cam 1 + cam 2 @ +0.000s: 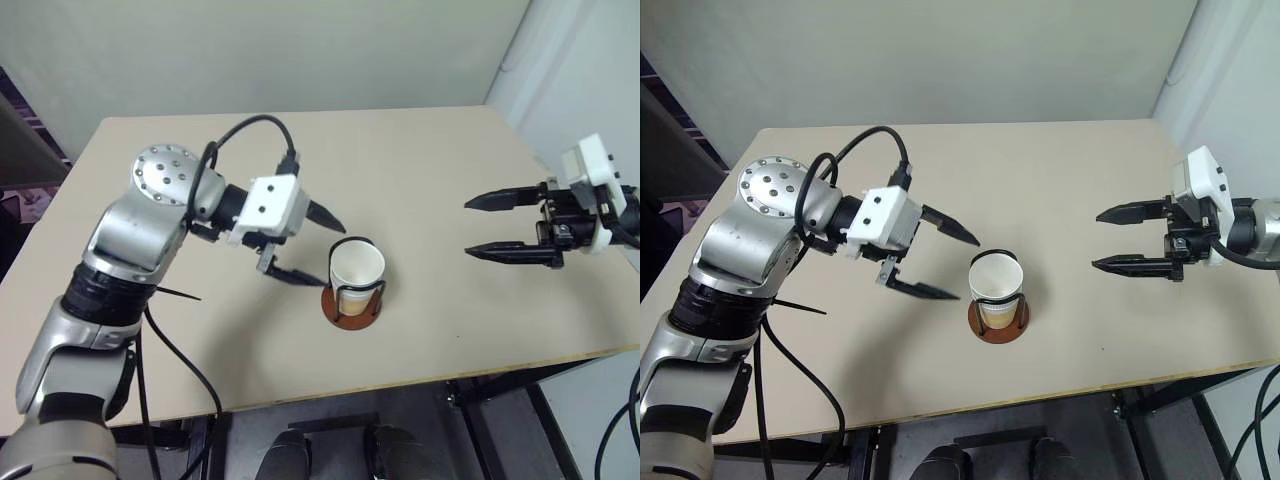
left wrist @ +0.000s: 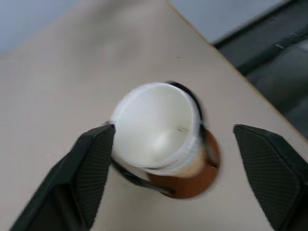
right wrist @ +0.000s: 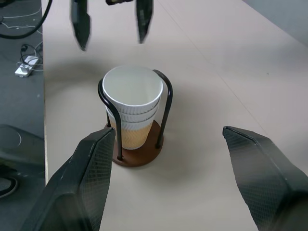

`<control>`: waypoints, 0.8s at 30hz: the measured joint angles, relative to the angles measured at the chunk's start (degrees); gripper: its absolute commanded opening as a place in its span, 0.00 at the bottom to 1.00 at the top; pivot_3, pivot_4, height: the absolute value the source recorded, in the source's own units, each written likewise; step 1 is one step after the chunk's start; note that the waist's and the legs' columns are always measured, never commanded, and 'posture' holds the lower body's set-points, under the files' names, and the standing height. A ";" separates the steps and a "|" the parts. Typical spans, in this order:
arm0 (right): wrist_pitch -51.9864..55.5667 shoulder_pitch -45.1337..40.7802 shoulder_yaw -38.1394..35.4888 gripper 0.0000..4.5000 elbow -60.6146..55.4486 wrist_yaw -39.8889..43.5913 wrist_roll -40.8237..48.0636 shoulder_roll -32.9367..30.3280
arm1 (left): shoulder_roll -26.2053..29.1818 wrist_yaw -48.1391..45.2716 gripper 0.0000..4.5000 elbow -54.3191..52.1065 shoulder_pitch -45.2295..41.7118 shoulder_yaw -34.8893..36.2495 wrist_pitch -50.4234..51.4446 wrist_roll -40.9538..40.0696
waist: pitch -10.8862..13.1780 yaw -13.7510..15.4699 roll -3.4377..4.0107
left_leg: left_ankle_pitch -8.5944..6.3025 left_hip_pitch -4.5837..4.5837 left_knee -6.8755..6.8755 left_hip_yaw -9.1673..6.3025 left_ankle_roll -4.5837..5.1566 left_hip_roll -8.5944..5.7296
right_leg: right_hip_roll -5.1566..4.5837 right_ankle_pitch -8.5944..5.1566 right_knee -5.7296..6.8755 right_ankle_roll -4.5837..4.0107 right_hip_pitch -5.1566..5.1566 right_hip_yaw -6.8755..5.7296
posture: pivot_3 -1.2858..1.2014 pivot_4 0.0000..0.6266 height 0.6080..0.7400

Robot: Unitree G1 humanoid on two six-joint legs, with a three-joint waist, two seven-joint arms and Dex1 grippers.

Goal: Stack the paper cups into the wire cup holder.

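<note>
The paper cups (image 3: 132, 103) sit nested in the wire cup holder (image 3: 166, 103); light and crushable, best gripped gently below the rim. The left tool (image 1: 313, 246) and right tool (image 1: 484, 226) are both wide open, empty.

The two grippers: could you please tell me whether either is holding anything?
Neither: the left gripper and the right gripper are open, clear of the paper cups.
</note>
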 measured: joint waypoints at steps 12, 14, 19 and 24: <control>-1.55 -3.64 5.51 0.82 15.24 5.51 -2.05 4.66 | 11.35 7.94 0.92 -6.67 37.67 36.93 17.35 -10.52 | -0.01 -0.90 0.14 | 0.05 0.16 -0.49 0.00 -0.12 -0.08 | 0.01 -0.24 0.02 -0.20 -0.21 0.17 | 0.52 0.24 1.00; -2.07 -3.02 5.06 0.82 17.60 7.03 -2.20 3.80 | 12.17 5.66 0.92 -8.51 47.83 42.87 17.63 -10.95 | -0.02 -0.53 0.16 | -0.01 0.17 -0.48 0.03 -0.12 -0.10 | -0.04 -0.47 0.09 -0.38 -0.20 0.17 | 0.52 0.24 1.00; -4.02 -2.14 4.75 0.82 22.12 9.10 -3.70 2.91 | 11.72 4.36 0.92 -8.92 58.66 49.36 17.12 -11.05 | -0.06 0.40 0.07 | -0.12 0.24 -0.37 -0.05 0.05 -0.11 | -0.05 -0.78 0.44 -0.93 -0.17 0.15 | 0.52 0.24 1.00; -5.04 -2.14 4.76 0.82 23.49 9.83 -4.66 3.35 | 11.75 5.65 0.92 -9.09 59.49 49.92 16.56 -11.62 | -0.07 0.00 0.05 | -0.13 0.50 -0.38 0.01 0.07 -0.11 | -0.07 -0.72 0.65 -1.14 -0.10 0.15 | 0.52 0.24 1.00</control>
